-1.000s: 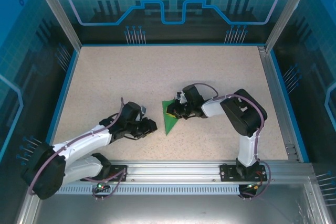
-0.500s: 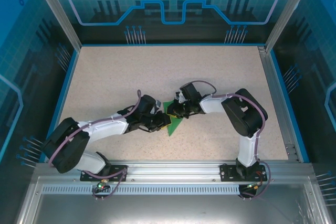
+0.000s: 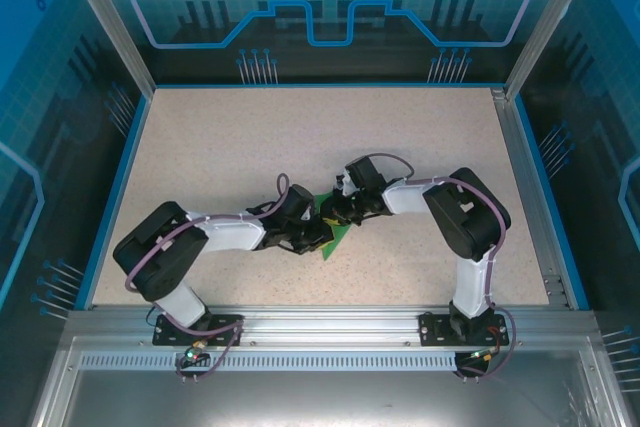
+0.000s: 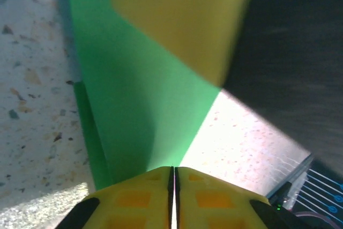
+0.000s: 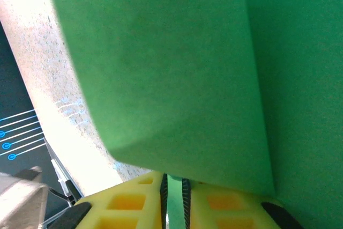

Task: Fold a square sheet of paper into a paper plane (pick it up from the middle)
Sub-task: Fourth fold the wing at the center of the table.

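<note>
A: Where to look for the green paper [image 3: 337, 239]?
B: Near the middle of the bench [image 3: 200, 147], partly folded into a narrow pointed shape.
A: Held how?
B: Being pinched from 9 o'clock by the left tool [image 3: 319, 236], pads still closing, apparently on its edge. Clamped from 1 o'clock by the right tool [image 3: 337, 214], closed on a folded flap.
A: Why from both sides?
B: Probably to anchor one layer while creasing the other.

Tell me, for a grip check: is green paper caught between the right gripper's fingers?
Yes, green paper sits in the slit between the right gripper's yellow fingers.
</note>
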### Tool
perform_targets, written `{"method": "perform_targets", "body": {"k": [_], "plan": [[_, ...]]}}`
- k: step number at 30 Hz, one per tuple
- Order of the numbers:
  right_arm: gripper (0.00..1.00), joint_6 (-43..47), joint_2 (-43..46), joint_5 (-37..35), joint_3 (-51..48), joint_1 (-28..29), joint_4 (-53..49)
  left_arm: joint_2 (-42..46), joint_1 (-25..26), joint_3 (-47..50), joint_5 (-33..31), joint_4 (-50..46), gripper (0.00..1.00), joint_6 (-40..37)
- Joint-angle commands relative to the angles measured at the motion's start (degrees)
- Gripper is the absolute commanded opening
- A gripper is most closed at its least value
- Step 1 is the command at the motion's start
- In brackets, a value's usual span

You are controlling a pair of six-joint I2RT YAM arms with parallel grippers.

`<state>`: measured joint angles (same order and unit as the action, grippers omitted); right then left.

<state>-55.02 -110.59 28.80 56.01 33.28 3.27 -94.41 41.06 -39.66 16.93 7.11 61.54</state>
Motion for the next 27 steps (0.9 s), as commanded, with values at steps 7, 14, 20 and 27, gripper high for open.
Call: {"method": "perform_targets", "body": {"k": [7, 14, 20, 27], "plan": [[0.20, 4.33, 1.33, 1.13, 2.42, -3.75, -7.03, -4.00, 2.74, 2.20, -3.74, -3.67, 0.05, 2.25], [0.21, 11.70, 8.13, -0.75, 3.52, -6.99, -12.60, -1.23, 3.07, 7.00, -3.66, -2.40, 0.04, 0.67], [0.14, 14.23, 9.42, 1.74, 2.85, -4.60, -12.83, 0.63, 2.98, 6.01, -2.30, -8.70, 0.04, -5.85], [0.09, 9.97, 7.20, 0.69, 0.63, 1.32, -7.48, 0.76, 2.95, 5.16, -2.59, -10.43, 0.04, -7.13]]}}
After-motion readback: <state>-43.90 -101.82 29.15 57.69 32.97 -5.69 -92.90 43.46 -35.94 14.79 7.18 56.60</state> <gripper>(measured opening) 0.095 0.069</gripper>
